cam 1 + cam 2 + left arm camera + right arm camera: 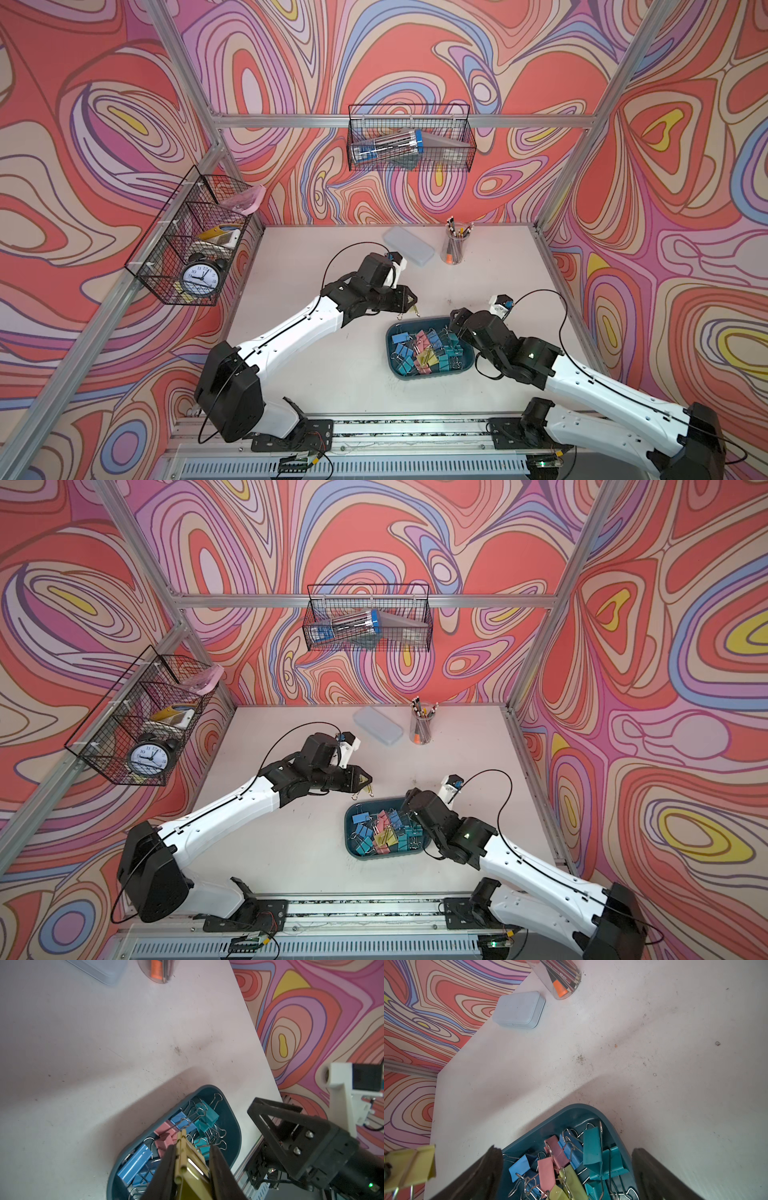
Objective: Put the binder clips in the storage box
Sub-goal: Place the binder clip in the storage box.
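A: Presently, what is held by the left end effector [411, 302]?
B: A yellow binder clip [187, 1159] is pinched between its jaws, above the bench [311, 365], just beside the storage box [424, 322].
A: And the right end effector [565, 1150]?
B: Spread wide, nothing gripped, poised over the box. The remaining binder clips [428, 351] are heaped inside it.

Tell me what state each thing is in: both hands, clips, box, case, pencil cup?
Left hand: shut on a yellow clip.
Yellow clip: held in the air, not yet in the box.
Right hand: open, empty, over the box.
Box: upright, part filled.
Other clips: piled loose inside the box.
Case: lid closed, lying flat.
Cup: upright, holding pencils.
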Robot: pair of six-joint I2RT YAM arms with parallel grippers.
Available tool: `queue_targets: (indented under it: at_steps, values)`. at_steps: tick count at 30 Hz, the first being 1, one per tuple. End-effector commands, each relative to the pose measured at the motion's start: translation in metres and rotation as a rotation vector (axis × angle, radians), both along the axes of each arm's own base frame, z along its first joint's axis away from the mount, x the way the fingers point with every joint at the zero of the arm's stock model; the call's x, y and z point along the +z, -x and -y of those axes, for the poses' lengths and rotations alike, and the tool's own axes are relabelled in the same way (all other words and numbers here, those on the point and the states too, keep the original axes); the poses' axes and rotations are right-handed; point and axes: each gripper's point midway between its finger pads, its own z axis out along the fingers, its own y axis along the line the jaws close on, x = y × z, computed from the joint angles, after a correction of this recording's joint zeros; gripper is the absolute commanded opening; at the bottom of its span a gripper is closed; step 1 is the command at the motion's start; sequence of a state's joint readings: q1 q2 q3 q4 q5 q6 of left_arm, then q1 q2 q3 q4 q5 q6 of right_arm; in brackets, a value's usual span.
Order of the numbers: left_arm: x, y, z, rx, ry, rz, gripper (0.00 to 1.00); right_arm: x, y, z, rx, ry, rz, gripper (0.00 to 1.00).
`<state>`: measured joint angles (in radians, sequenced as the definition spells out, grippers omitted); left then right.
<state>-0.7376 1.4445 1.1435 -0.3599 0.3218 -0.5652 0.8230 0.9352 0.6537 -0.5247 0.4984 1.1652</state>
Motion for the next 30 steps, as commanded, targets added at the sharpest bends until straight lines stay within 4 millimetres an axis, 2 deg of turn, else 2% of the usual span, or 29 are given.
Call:
queue_targets:
  at_steps: [1, 5, 9, 13, 16, 20, 25, 27, 30]
  values:
    - [-0.036, 0.016, -0.003, -0.003, -0.113, -0.023, 0.10, 0.000, -0.002, 0.007, -0.028, 0.003, 0.017, 0.98]
    - [-0.063, 0.044, 0.009, -0.065, -0.151, -0.060, 0.11, -0.004, 0.000, 0.007, -0.029, 0.000, 0.002, 0.98]
    - [-0.082, 0.067, 0.009, -0.104, -0.198, -0.085, 0.14, -0.009, 0.001, 0.008, -0.034, -0.005, -0.010, 0.98]
    - [-0.095, 0.076, -0.004, -0.092, -0.237, -0.078, 0.18, -0.010, 0.001, 0.006, -0.033, -0.010, -0.008, 0.98]
    - [-0.094, 0.079, -0.005, -0.111, -0.229, -0.063, 0.29, -0.010, -0.001, 0.005, -0.031, -0.006, -0.006, 0.98]
    - [-0.071, 0.073, -0.002, -0.102, -0.192, 0.001, 0.48, -0.005, -0.005, 0.005, -0.028, 0.019, 0.007, 0.98]
    - [-0.017, 0.049, -0.016, -0.016, -0.184, 0.199, 0.66, 0.005, -0.012, 0.016, -0.052, 0.095, 0.052, 0.98]
    - [-0.001, 0.034, -0.032, 0.052, -0.241, 0.293, 0.69, 0.012, -0.016, 0.026, -0.068, 0.153, 0.077, 0.98]
    - [0.013, 0.001, -0.077, 0.209, -0.358, 0.398, 0.72, 0.029, -0.024, 0.052, -0.125, 0.281, 0.128, 0.98]
